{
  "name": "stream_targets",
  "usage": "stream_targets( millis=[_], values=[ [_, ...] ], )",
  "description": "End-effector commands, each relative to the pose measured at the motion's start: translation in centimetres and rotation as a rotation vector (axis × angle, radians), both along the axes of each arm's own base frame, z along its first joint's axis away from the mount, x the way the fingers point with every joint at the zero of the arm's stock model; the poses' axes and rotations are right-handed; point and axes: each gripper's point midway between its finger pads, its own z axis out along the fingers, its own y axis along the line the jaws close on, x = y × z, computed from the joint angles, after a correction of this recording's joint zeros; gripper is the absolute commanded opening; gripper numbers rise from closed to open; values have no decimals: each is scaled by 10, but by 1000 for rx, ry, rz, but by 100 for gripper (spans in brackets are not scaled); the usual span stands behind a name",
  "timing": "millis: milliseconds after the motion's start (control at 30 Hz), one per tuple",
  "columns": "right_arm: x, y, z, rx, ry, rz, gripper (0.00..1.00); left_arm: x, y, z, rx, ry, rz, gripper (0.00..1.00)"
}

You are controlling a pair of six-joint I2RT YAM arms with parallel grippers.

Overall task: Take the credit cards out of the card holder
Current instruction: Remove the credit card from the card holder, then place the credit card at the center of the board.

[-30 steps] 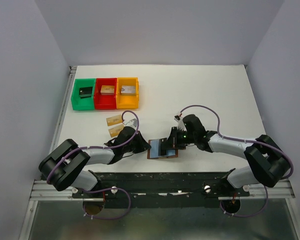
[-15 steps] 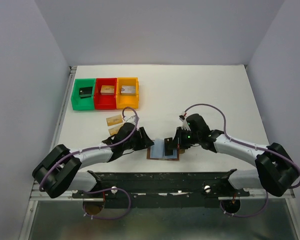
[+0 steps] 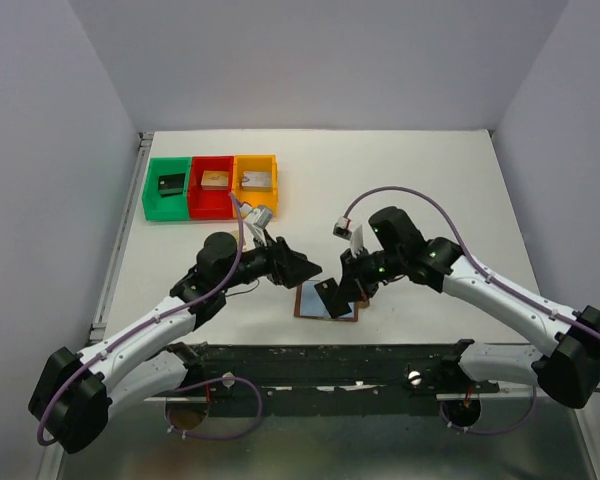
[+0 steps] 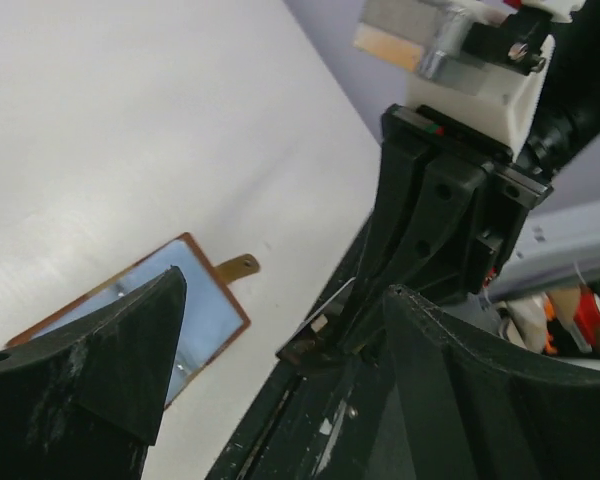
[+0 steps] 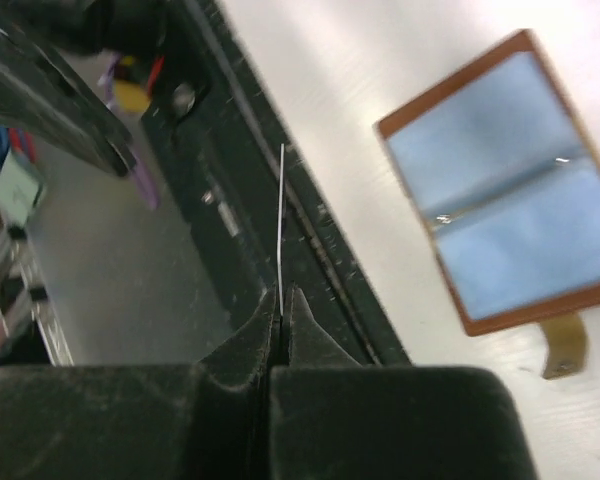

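The card holder (image 3: 320,303) lies open and flat near the table's front edge, brown-rimmed with pale blue-grey pockets (image 5: 510,190) and a snap tab (image 5: 563,345). My right gripper (image 3: 333,293) hangs just above it, shut on one thin black credit card (image 5: 281,215), which shows edge-on in the right wrist view and as a pale sliver (image 4: 332,304) in the left wrist view. The card is clear of the pockets. My left gripper (image 3: 305,268) hovers to the left of the holder (image 4: 195,310), open wide with nothing between its fingers (image 4: 110,370). Other cards show in the bins.
Green (image 3: 148,195), red (image 3: 194,190) and orange (image 3: 274,185) bins stand side by side at the back left, each with a card inside. The black mounting rail (image 3: 330,355) runs just in front of the card holder. The left forearm lies across the table's left front.
My left gripper has opened and drawn back up from the card holder. My right gripper has closed on a card and lifted it out of the holder.
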Motion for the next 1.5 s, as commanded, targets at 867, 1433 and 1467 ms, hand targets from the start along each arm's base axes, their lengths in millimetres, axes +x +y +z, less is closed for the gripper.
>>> stream_targets(
  millis=[867,1433,1467],
  values=[
    [-79,2,54,35,-4,413,0,-120,-21,22,-88,-95,-700,48],
    [-36,6,48,4,-106,111,55,-96,-18,13,-39,-92,-519,0],
    [-26,1,51,2,-131,41,58,-79,-12,10,-32,-65,-438,0]
  ],
)
